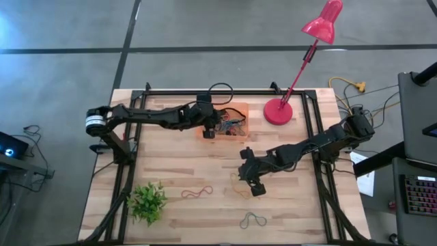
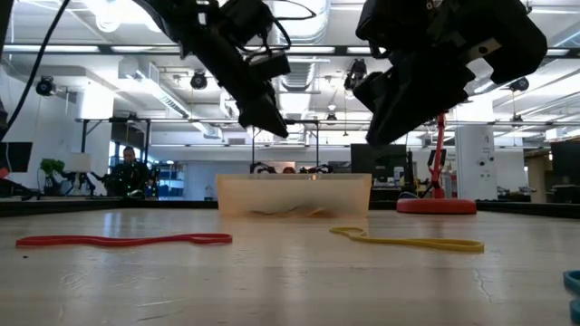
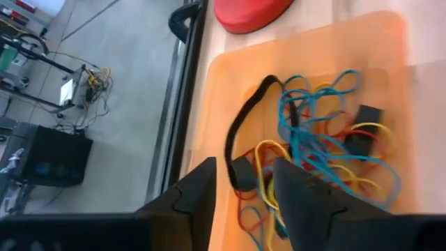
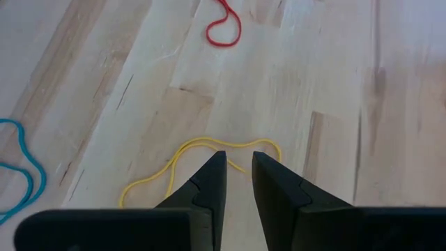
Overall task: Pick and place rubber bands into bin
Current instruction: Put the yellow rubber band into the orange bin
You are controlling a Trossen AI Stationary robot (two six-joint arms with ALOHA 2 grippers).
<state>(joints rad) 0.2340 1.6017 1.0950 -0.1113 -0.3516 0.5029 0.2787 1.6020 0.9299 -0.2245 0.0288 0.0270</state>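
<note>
Release at the bin [image 1: 240,109]: left end effector [image 1: 209,133] hangs over its near edge, fingers parted, holding nothing, a tangle of rubber bands [image 3: 313,150] already inside. Right end effector [image 4: 238,167], narrowly open, hovers nearer the front over a yellow band [image 4: 182,159] on the desk [image 1: 205,167]; it must descend and pinch. Red lamp [image 1: 278,111] beside the bin isn't obstructing.

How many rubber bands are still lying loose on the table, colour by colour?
Red band: 1
Yellow band: 1
Blue-green band: 1
Total: 3 loose on the table. The tangle inside the orange bin is too knotted to count.
</note>
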